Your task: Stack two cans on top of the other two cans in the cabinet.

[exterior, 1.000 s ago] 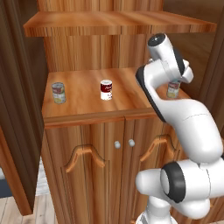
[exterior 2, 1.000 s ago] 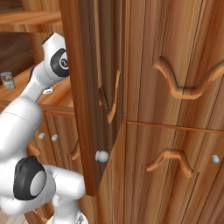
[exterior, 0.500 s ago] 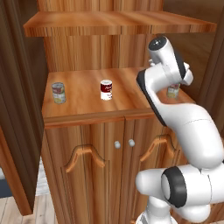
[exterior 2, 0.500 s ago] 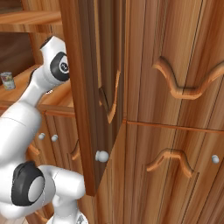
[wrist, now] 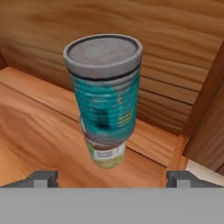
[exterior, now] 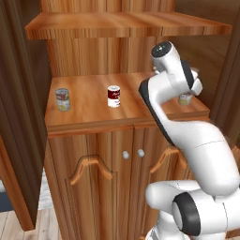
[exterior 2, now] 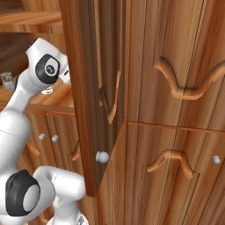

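In the hand view a teal-blue can (wrist: 107, 100) with a grey lid stands upright on top of a pale yellowish can (wrist: 106, 155), near the shelf's right back corner. My gripper (wrist: 112, 178) is open, its fingertips (wrist: 42, 177) wide apart in front of the stack and touching neither can. In the left base view the dark red and white can (exterior: 114, 96) stands mid-shelf in the cabinet (exterior: 93, 123). The red, white and yellow can (exterior: 62, 99) stands alone at the shelf's left. My arm hides most of the stack there; the pale can's base (exterior: 185, 98) peeks out.
An upper shelf (exterior: 122, 26) hangs low over the cans. The open right cabinet door (exterior 2: 94, 88) stands close beside my arm, with a round knob (exterior 2: 102, 156). The shelf's right side wall (wrist: 175, 52) is just behind the stack. Two silver knobs (exterior: 133, 153) mark the lower doors.
My gripper has gone from shut to open, letting go of the teal can on the pale can. The hand has drawn back slightly; the other cans have not moved.
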Motion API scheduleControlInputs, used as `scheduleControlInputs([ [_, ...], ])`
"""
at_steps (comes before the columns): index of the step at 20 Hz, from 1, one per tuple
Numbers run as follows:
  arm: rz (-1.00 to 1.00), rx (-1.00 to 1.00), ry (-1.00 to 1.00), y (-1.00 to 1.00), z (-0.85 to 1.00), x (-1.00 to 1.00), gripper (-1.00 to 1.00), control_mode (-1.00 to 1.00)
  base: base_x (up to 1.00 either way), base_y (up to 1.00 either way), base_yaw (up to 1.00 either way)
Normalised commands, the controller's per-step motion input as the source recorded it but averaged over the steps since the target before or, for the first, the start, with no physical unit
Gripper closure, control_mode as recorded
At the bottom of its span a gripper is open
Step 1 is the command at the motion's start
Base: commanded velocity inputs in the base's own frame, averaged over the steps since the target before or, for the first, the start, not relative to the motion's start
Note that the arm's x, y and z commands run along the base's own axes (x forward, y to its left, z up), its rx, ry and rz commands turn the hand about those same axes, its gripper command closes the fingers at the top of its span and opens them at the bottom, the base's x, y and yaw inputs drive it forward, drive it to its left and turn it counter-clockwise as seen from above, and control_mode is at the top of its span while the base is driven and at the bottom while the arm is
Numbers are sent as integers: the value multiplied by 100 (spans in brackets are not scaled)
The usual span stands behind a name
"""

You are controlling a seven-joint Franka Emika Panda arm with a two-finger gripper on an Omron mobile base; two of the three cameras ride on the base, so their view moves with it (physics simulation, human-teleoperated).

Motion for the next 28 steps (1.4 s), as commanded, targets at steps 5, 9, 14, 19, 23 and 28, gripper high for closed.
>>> scheduleControlInputs([
  [5,8,0,2,48,0,-29,-100,-100,0,0,0],
  [9,31,0,8,48,0,-29,-100,-100,0,0,0],
  [14,48,0,15,46,-1,-13,-100,-100,0,0,0],
  [19,53,0,8,50,-3,0,-100,-100,0,0,0],
  [23,44,6,-2,46,-4,0,-100,-100,0,0,0],
  [28,38,18,0,29,-17,1,-100,-100,0,0,0],
])
